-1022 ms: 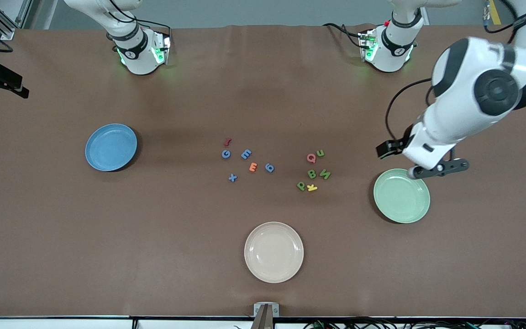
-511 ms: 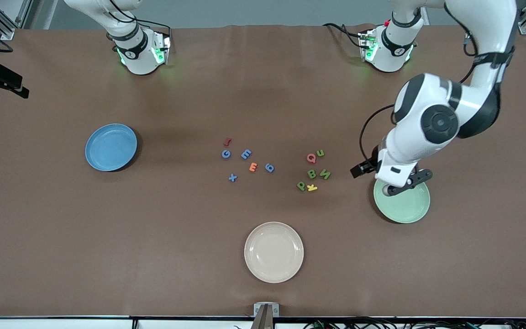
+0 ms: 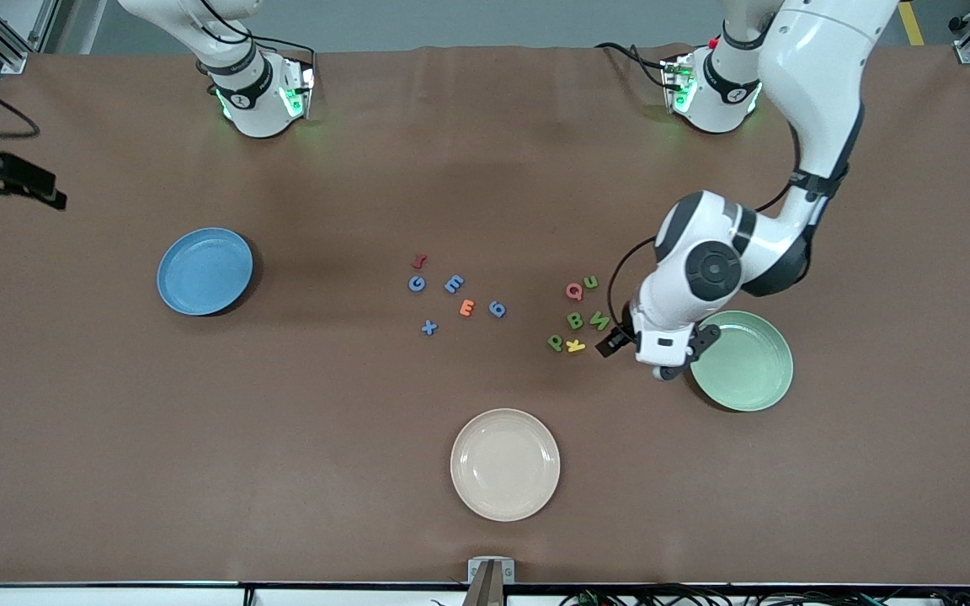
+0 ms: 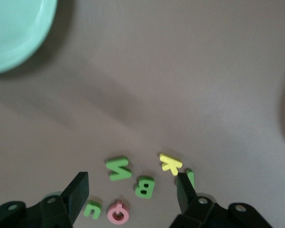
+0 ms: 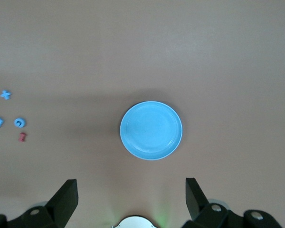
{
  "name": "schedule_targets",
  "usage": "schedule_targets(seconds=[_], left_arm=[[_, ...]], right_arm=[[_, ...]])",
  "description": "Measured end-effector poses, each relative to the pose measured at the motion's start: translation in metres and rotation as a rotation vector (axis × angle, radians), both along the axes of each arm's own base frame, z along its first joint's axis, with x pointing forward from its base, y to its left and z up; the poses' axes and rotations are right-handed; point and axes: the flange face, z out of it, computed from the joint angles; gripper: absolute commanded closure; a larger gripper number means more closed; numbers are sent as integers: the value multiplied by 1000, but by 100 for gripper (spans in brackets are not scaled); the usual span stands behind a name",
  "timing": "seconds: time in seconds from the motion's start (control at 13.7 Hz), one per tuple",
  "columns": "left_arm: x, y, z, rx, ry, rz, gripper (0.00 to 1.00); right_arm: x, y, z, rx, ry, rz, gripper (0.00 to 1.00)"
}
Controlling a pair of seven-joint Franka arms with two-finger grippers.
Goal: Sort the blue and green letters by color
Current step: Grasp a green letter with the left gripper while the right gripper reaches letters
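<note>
Table: a brown mat (image 3: pixel 350 421) covered it, with the robot bases along one edge.
Plates: blue plate (image 3: pixel 205 271) toward the right arm's end, green plate (image 3: pixel 742 360) toward the left arm's end, cream plate (image 3: pixel 505 464) nearest the front camera.
Blue letters (image 3: pixel 454 284): lay mid-table among red and orange ones.
Green letters (image 3: pixel 575 320): clustered near the green plate, with a pink Q (image 3: pixel 574 291) and yellow K (image 3: pixel 575 345).
Left gripper (image 4: pixel 133 190): fingers apart, empty, over the mat between green letters and green plate.
Right gripper (image 5: pixel 130 192): fingers wide apart, empty, starting to move high above the mat near the blue plate.

White arms (image 3: pixel 813 76), black joints
</note>
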Motion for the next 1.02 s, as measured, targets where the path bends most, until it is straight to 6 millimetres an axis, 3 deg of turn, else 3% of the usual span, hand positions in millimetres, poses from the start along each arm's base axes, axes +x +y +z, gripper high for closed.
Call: schedule_targets(seconds=[0.22, 0.37, 0.73, 1.02], left_arm=[[-18, -5, -28, 21, -5, 37, 25], [-32, 1, -49, 28, 1, 62, 28], [-51, 6, -76, 10, -25, 77, 31], [-52, 5, -86, -6, -41, 81, 34]], right_arm=[[38, 10, -60, -3, 42, 19, 0], [55, 41, -83, -10, 32, 3, 0], [77, 181, -153, -5, 1, -233, 0], [56, 298, -223, -24, -46, -387, 0]])
